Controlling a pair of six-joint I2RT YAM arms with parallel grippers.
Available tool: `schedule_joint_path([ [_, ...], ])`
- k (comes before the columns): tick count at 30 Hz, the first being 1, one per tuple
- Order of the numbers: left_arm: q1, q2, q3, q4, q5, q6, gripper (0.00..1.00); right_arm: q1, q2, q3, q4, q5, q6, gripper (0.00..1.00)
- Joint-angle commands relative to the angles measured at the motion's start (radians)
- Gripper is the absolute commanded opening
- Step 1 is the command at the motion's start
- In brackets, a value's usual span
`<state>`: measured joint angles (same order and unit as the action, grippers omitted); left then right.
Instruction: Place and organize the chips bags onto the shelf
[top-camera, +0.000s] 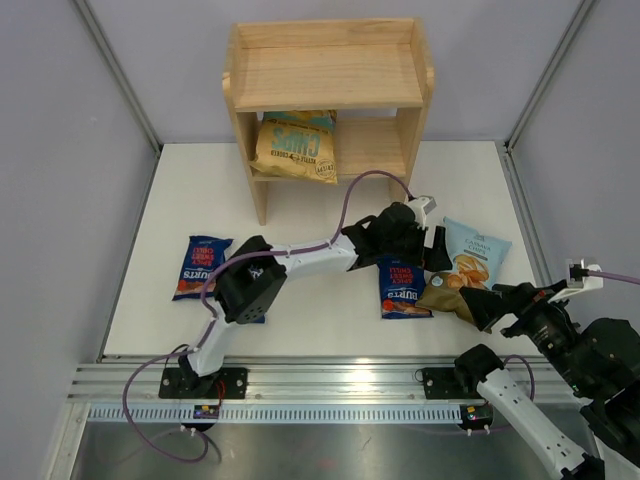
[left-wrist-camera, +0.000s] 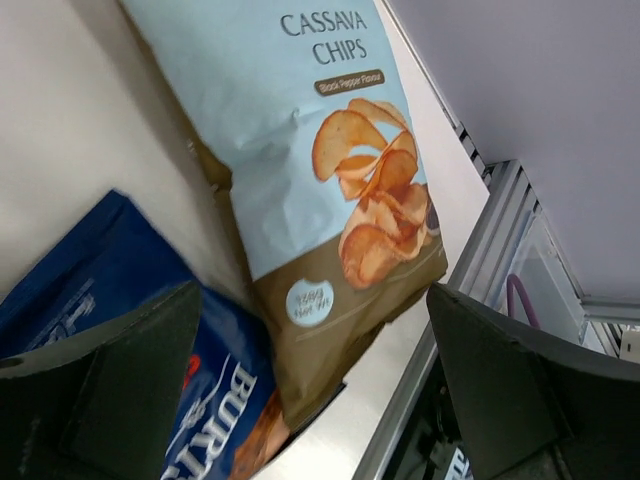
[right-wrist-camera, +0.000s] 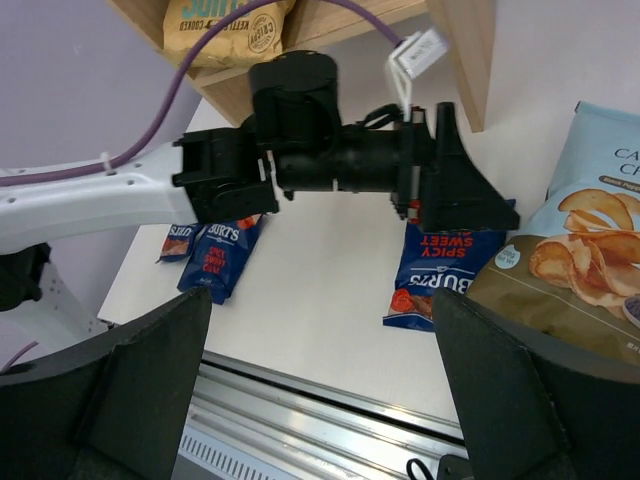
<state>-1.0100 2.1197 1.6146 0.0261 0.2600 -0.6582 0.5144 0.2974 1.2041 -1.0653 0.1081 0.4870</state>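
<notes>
- The pale grey walls (top-camera: 60, 150) close in the left, back and right sides; only the top view shows all 3 sides.
- The white counter (top-camera: 200, 190) ends at a metal rail (top-camera: 330, 380) along its near edge, where both arm bases are bolted.
- The shelf (top-camera: 330, 90) stands at the back of the counter with its rimmed top tier bare. The right wrist view catches only its lower tier and parts of both side panels.
- The large tan-and-teal bag (top-camera: 296, 146) leans on the lower tier, at its left.
- The cassava chips bag (top-camera: 468, 262) lies on the counter at the right. The left wrist view shows its lettering most clearly.
- 1 Burts bag (top-camera: 403, 288) lies just left of the cassava bag, their edges meeting.
- 2 more Burts bags lie at the left. The top view shows 1 (top-camera: 201, 266) clearly, while the left arm's elbow hides most of the other (right-wrist-camera: 222, 258), which the right wrist view shows beside it.
- The left gripper (left-wrist-camera: 320, 400) hangs spread wide and empty above the line where the cassava bag and the Burts bag meet.
- The right gripper (right-wrist-camera: 320, 390) is spread wide and empty, near the cassava bag's near corner.
</notes>
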Motion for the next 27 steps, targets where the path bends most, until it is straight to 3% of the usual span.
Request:
schedule_joint_path([
  [1,-0.035,0.077,0.126,-0.014,0.053,-0.024,0.99,0.001,-0.007,0.022,-0.002,-0.063,0.013,1.0],
  [9,-0.074,0.267,0.323,-0.172,0.001,-0.012,0.98,0.001,-0.029,0.034,-0.004,-0.104,0.025,0.99],
  [13,-0.078,0.295,0.323,-0.158,0.031,-0.026,0.9,0.001,-0.03,0.037,0.001,-0.148,0.032,0.99],
  [16,-0.081,0.287,0.279,-0.072,0.091,-0.052,0.73,0.001,-0.032,0.034,0.01,-0.163,0.035,1.0],
  [18,-0.084,0.276,0.248,0.0,0.111,-0.069,0.54,-0.001,-0.034,0.029,0.014,-0.163,0.035,0.99],
  [21,-0.085,0.241,0.194,0.075,0.12,-0.092,0.37,0.001,-0.034,0.029,0.018,-0.162,0.033,0.99],
  [27,-0.09,0.111,0.045,0.261,0.136,-0.086,0.15,0.001,-0.041,0.012,0.019,-0.142,0.025,0.99],
])
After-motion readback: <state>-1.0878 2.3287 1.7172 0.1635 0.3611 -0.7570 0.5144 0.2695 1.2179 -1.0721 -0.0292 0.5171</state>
